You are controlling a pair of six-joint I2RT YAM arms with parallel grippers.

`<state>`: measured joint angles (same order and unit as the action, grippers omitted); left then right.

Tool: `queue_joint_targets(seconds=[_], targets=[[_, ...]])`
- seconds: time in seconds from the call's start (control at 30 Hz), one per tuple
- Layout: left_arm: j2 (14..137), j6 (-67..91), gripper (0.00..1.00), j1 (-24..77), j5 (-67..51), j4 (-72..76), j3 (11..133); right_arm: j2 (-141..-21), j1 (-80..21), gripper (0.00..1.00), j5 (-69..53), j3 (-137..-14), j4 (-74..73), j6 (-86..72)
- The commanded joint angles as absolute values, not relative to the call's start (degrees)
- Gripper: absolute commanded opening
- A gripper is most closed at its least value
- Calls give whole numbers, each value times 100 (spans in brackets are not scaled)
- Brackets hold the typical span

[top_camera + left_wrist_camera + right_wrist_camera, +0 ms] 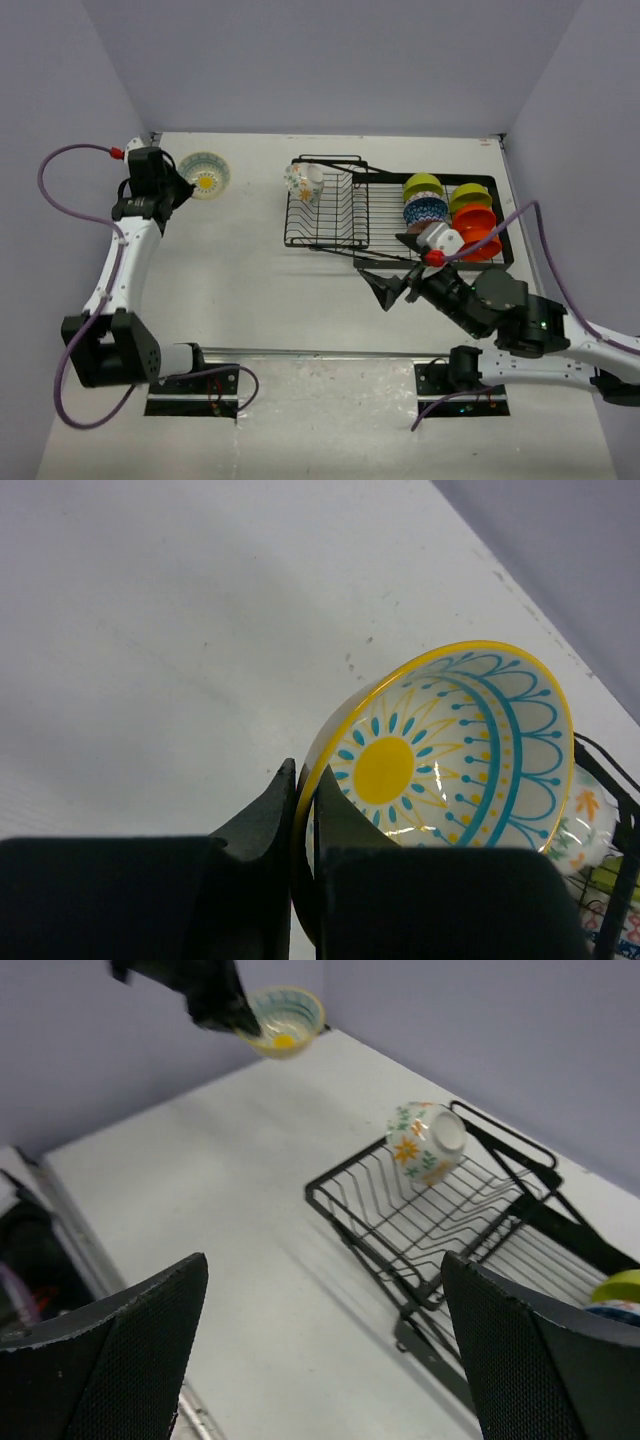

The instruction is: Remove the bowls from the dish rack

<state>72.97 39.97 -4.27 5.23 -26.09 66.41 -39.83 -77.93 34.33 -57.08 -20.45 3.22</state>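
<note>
rn left end effector (303, 780) pinched shut on sun-pattern bowl (440, 750) rim, far-left of desk (220, 1190). right end effector (320, 1270) wide open, empty. floral bowl (425, 1143) sits far-left of it in dish rack (400, 1230), so right arm's nearer imo.

Bright, even, diffuse light; the dish rack (400, 1220) casts a faint shadow on the surface (230, 1190); right wrist view slightly blurred; the left tool (305, 770) looms dark, unfocused; glare inside the bowl (410, 830).

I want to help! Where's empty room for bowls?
Bare table lies between the left arm and the dish rack, reaching the near edge. It's crowded at the rack's right end, where bowls bunch beside the right gripper.
</note>
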Motion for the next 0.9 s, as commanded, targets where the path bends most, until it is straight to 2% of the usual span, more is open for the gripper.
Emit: queue_joint_targets(seconds=[0.0, 0.1, 0.37, 0.67, 0.73, 0.77, 0.83, 0.87], targets=[[8172, 4448, 0, -703, -229, -1188, 6626, -3177, -7787, 99, 2194, -5301, -1696, -886], [8936, 4508, 0, -755, -70, -766, 6723, -2456, -7787, 99, 1593, -4888, -1714, -1221], [10563, 4605, 0, -756, -335, -501, 7084, -1407, -7796, 99, 1845, -4491, -2432, -1555], [10714, 4482, 1, -756, -184, -106, 6681, -1186, -7796, 99, 1986, -4456, -2804, -1661], [10670, 4535, 15, -756, -193, 121, 6575, -1239, -7796, 99, 1978, -4439, -2734, -1644], [10635, 4613, 35, -756, -202, 149, 6513, -1265, -7787, 99, 1960, -4430, -2707, -1626], [10451, 4719, 64, -756, -167, 280, 6303, -1362, -7796, 99, 1899, -4430, -2637, -1608], [10372, 4755, 69, -756, -184, 342, 6241, -1406, -7787, 99, 1898, -4447, -2637, -1608]])
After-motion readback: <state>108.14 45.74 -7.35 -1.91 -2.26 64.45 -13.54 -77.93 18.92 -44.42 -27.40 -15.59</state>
